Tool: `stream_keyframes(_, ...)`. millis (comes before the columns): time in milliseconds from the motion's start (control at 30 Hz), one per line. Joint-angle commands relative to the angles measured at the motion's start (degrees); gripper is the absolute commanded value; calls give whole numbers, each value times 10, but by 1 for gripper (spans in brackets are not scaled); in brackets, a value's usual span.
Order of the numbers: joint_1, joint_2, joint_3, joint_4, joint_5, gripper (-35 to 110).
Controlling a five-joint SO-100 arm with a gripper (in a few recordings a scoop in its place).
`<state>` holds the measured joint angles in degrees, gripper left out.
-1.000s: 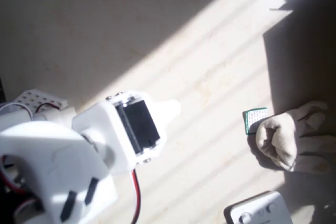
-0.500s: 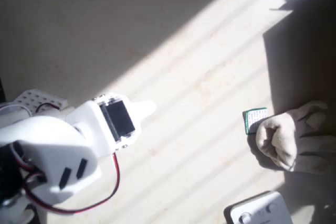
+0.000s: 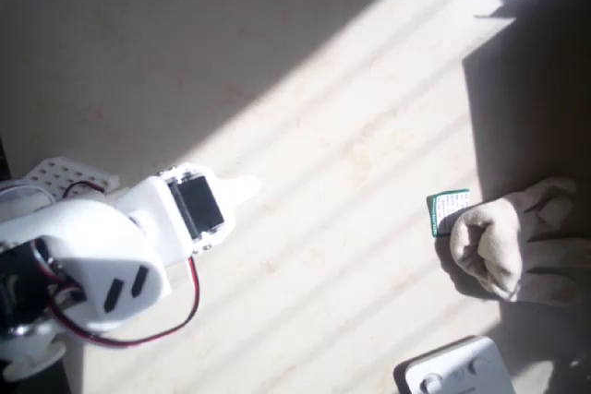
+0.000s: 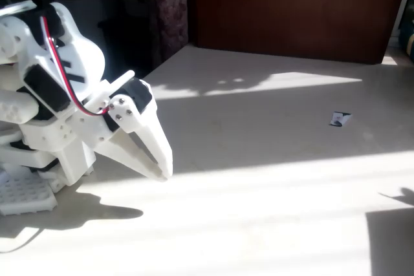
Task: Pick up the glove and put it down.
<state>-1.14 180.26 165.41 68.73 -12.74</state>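
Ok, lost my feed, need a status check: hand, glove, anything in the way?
Hand shut, empty, low near its base. Glove lying at right edge in overhead view, touching a small card. No obstruction between.

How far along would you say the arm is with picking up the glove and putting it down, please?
It all looks done. The glove lies on the table at the overhead view's right edge, beside a small card. The claw sits far off by the arm's base, near the tabletop, holding nothing; its fingers look closed. Left: nothing.
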Motion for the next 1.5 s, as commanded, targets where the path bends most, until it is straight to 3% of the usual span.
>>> stream_keyframes(0,-1,27,10,-7,-4,1)
stream_keyframes(1467,-3,78,60,1,-4,0)
